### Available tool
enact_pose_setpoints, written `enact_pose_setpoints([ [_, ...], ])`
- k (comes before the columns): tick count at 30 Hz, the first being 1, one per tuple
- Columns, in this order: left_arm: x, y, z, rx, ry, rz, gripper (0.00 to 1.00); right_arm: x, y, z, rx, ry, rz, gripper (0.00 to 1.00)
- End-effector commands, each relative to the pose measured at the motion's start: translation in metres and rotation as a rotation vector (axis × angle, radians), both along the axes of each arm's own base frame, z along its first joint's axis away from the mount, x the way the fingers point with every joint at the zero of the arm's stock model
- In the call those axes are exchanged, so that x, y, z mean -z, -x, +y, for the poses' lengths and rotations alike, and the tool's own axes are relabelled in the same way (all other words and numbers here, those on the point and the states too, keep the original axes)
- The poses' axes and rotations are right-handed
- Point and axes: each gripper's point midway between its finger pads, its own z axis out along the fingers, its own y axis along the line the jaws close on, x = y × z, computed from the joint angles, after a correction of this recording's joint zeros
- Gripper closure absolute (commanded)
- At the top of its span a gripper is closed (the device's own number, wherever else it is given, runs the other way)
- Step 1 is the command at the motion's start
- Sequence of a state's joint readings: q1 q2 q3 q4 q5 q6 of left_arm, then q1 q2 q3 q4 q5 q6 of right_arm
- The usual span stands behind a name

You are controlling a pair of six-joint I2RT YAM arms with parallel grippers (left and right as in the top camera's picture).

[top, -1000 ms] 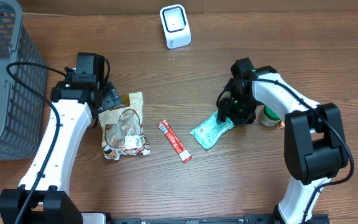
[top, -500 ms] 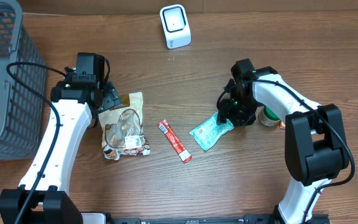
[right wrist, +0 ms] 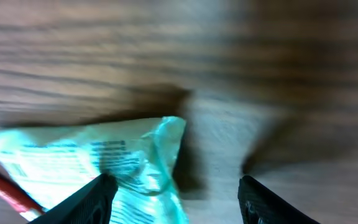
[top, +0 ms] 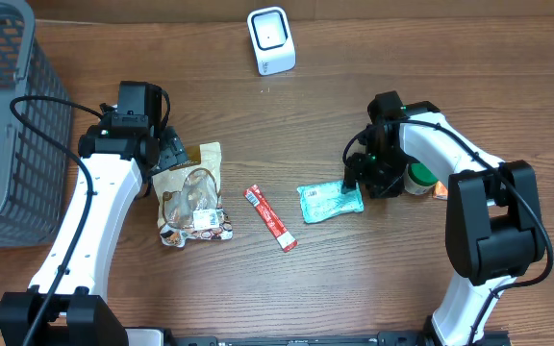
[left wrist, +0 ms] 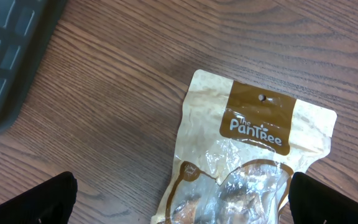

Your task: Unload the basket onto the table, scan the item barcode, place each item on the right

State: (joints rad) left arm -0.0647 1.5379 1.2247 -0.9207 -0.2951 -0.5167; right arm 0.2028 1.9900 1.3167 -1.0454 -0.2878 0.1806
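Though parked right at the teal crinkly plastic packet, grips nothing yet: right pincer spread apart, presumably lining up a pickup toward the white boxy scanner. Lies flat on the brown wooden worktop, near end poking between the fingers, closer to one. Left pincer wide apart above the tan windowed pouch, probably just waiting.

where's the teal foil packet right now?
Overhead view: teal foil packet lies right of centre, between the red stick sachet on its left and the right gripper at its right end.
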Motion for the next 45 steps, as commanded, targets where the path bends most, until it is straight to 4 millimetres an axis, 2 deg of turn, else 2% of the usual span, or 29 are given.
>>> enact_pose_setpoints([
  [1,-0.012,-0.003,-0.001,0.008,0.000,-0.032,0.00,-0.014,-0.016,0.020,0.019,-0.134,-0.051,0.35],
  [5,-0.012,-0.003,-0.001,0.008,0.000,-0.032,0.00,-0.020,-0.025,0.034,-0.038,-0.227,-0.108,0.35],
  [8,-0.012,-0.003,-0.001,0.008,0.000,-0.032,0.01,-0.023,-0.033,0.035,-0.060,-0.239,-0.149,0.35],
  [10,-0.012,-0.003,-0.001,0.008,0.000,-0.032,0.00,-0.031,-0.039,0.031,-0.050,-0.237,-0.167,0.35],
  [14,-0.012,-0.003,-0.001,0.008,0.000,-0.032,0.00,-0.058,-0.049,0.017,-0.012,-0.236,-0.194,0.35],
  [16,-0.012,-0.003,-0.001,0.008,0.000,-0.032,0.00,-0.069,-0.048,0.006,0.017,-0.232,-0.187,0.33],
  [18,-0.012,-0.003,-0.001,0.009,0.000,-0.032,0.00,-0.070,-0.042,-0.003,0.043,-0.226,-0.157,0.31],
  [23,-0.012,-0.003,-0.001,0.008,0.000,-0.032,0.00,-0.058,-0.026,-0.017,0.086,-0.216,-0.085,0.29],
  [32,-0.012,-0.003,-0.001,0.008,0.000,-0.032,0.01,-0.023,0.007,-0.019,0.096,-0.209,0.003,0.29],
  [39,-0.012,-0.003,-0.001,0.008,0.000,-0.032,0.01,-0.005,0.016,-0.017,0.097,-0.220,-0.002,0.30],
  [45,-0.012,-0.003,-0.001,0.008,0.000,-0.032,0.00,0.004,0.017,-0.014,0.084,-0.221,-0.018,0.33],
])
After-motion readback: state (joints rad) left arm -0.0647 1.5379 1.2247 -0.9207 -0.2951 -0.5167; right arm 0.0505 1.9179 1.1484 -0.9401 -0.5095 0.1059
